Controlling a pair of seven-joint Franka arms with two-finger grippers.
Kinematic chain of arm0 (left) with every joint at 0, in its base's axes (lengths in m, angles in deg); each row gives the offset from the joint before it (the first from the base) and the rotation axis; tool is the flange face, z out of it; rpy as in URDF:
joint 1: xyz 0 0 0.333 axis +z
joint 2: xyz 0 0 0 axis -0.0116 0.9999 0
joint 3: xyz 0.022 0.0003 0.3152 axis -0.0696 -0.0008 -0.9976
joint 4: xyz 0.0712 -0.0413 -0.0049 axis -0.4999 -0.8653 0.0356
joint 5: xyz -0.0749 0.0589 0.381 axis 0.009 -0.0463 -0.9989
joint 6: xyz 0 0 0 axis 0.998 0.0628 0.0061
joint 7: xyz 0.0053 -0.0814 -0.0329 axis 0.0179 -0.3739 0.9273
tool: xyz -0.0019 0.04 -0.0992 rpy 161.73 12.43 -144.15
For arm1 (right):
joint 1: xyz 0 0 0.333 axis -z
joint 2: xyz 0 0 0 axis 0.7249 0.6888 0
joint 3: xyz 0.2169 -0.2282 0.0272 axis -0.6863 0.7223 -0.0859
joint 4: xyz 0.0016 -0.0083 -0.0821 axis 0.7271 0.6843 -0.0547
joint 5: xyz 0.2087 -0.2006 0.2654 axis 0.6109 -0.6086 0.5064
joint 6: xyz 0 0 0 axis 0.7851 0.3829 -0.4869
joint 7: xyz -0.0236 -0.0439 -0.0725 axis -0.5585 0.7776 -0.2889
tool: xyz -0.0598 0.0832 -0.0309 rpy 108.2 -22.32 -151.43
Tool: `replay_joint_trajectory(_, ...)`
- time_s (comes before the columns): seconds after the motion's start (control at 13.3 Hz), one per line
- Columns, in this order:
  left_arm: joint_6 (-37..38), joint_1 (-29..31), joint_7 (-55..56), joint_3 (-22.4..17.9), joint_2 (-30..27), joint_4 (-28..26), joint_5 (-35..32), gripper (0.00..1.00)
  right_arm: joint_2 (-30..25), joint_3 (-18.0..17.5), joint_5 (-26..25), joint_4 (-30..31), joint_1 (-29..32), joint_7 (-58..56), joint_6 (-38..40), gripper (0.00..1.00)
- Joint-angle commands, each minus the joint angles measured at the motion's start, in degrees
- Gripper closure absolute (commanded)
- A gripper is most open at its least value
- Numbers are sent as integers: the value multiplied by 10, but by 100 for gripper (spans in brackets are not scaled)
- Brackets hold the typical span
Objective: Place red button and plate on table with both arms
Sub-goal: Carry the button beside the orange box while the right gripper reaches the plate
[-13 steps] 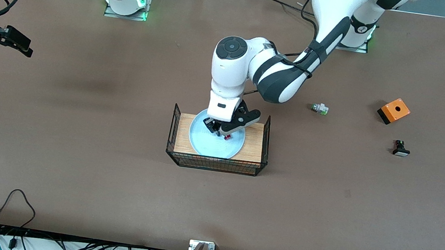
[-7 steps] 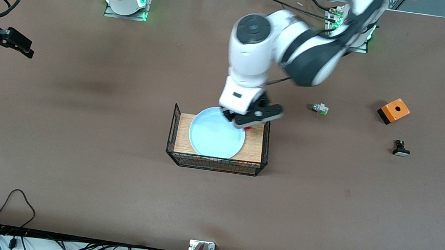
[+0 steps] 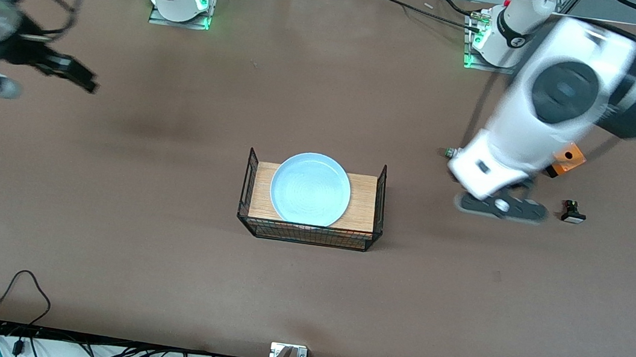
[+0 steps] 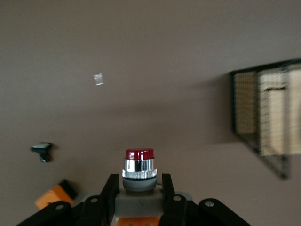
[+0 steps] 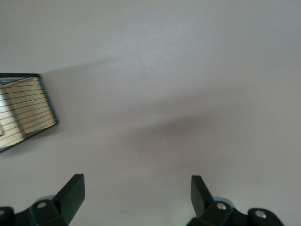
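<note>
The red button (image 4: 139, 165), red cap and chrome collar on a white body, sits between the fingers of my left gripper (image 4: 139, 182), which is shut on it. In the front view that gripper (image 3: 499, 207) hangs over the bare table (image 3: 163, 256) toward the left arm's end, and the button itself is hidden there. The pale blue plate (image 3: 310, 188) lies on the wooden board inside the wire-mesh basket (image 3: 376, 210). My right gripper (image 3: 73, 74) is open and holds nothing, over the table at the right arm's end; its fingertips frame bare tabletop in the right wrist view (image 5: 137, 184).
An orange box (image 3: 569, 155) and a black-and-white-capped part (image 3: 573, 211) lie close to the left gripper; a white-green part (image 3: 450, 153) peeks out beside the left arm. The left wrist view shows the basket (image 4: 263, 113); the right wrist view shows its corner (image 5: 23, 113).
The left gripper lifted the red button off the plate and swung it out of the basket toward the left arm's end. The right gripper shifted toward the table's middle.
</note>
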Motion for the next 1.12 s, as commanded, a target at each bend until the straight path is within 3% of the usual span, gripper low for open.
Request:
replay_joint_trajectory(0.0, -21, 77, -178, 1, -24, -71, 12, 85, 18, 4, 33, -7, -81, 157, 0, 0)
replay_joint_trajectory(0.22, -117, 105, -300, -47, -25, -164, 12, 85, 56, 4, 43, -29, -170, 331, -43, 0)
replay_joint_trajectory(0.53, -300, 120, -378, -96, -11, -304, 12, 84, 171, 4, 41, -108, -257, 544, -119, 0)
replay_joint_trajectory(0.75, -457, 127, -364, -96, 7, -400, 14, 84, 232, 4, 41, -112, -276, 598, -213, 0)
replay_joint_trajectory(1.05, -570, 127, -354, -97, 34, -466, 70, 81, 290, 5, 41, -112, -279, 605, -243, 0)
